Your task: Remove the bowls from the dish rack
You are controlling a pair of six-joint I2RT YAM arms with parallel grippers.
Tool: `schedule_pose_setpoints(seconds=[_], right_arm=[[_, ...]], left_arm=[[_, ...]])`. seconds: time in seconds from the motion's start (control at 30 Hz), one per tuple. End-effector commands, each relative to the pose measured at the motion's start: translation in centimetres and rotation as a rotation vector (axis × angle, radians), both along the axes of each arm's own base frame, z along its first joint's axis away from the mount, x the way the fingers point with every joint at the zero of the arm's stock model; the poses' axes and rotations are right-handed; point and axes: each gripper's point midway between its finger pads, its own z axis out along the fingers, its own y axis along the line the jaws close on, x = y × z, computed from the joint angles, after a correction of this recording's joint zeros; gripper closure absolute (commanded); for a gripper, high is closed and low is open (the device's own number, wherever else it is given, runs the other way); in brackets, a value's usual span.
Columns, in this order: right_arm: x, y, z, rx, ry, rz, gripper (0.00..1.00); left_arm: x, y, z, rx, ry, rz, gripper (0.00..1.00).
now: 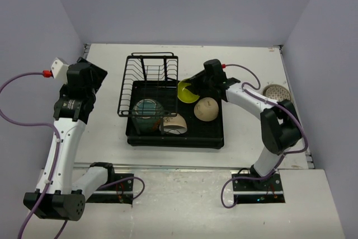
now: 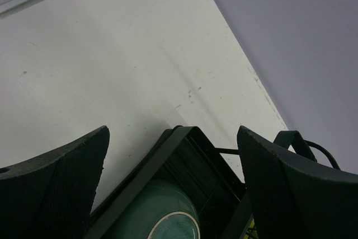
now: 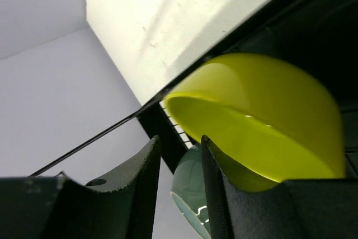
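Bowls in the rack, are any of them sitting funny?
Yes. The yellow bowl is tipped up on its edge at the far side of the rack, the beige bowl lies upside down, and the cream bowl rests on its side.

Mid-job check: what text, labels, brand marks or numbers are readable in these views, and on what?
On the left arm: a small pale marking on its black housing, too small to read.
On the yellow-green bowl, teal bowl, beige bowl and dish rack: no writing visible.
Nothing else is legible in any view.
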Motion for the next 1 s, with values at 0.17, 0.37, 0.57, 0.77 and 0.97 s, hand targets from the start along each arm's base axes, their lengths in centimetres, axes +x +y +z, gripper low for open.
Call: schedule_pose_setpoints(seconds=[0.17, 0.37, 0.57, 0.77, 0.97], right_arm=[[-0.3, -0.3, 6.3, -0.053, -0.172, 0.171, 0.58], [0.0, -3.7, 5.2, -0.412, -0.251, 0.421, 0.52], [-1.0, -6.6, 4.9, -0.644, -0.364, 0.552, 0.52], [-2.0, -8.5, 1.2, -0.77, -0.286, 0.661, 0.53], [-2.4, -8.8, -1.2, -0.791, -0.257, 0.707, 0.54]], left_arm=[[0.7, 0.5, 1.9, 0.004, -0.065, 0.017, 0.05], [0.8, 0.4, 2.0, 0.001, -0.069, 0.003, 0.05], [0.9, 0.1, 1.3, -0.005, -0.057, -0.013, 0.05], [1.0, 0.0, 1.2, -0.007, -0.055, -0.019, 0.05], [1.0, 0.0, 1.4, -0.004, -0.059, -0.015, 0.05]])
